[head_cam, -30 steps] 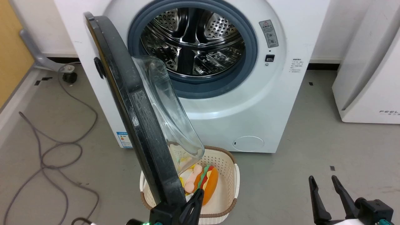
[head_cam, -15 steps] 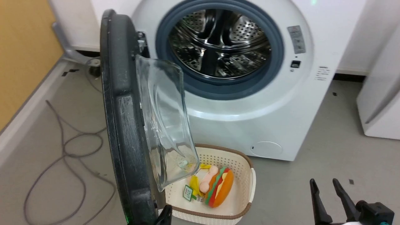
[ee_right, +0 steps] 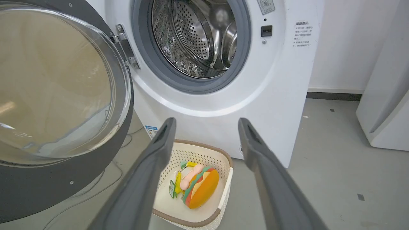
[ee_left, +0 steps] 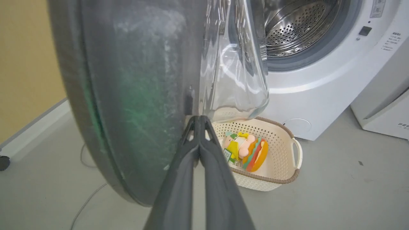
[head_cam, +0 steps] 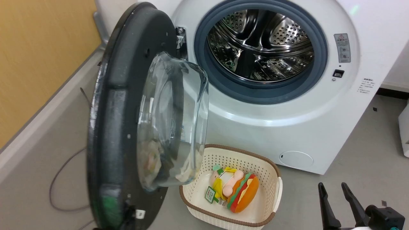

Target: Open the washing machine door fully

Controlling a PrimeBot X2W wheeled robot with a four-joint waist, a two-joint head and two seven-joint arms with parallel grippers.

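The washing machine door (head_cam: 108,127) stands at centre-left of the head view, hinged at its upper right to the washing machine (head_cam: 271,127). The left gripper (ee_left: 198,123) is the nearer one. Its fingers are pressed together, holding nothing, with the tips at the door's inner face beside the glass bowl (ee_left: 233,80) (contact unconfirmed). Remaining travel is judged to lie frame-left. The right gripper (head_cam: 332,187), at lower right, is spread wide and well apart from the door.
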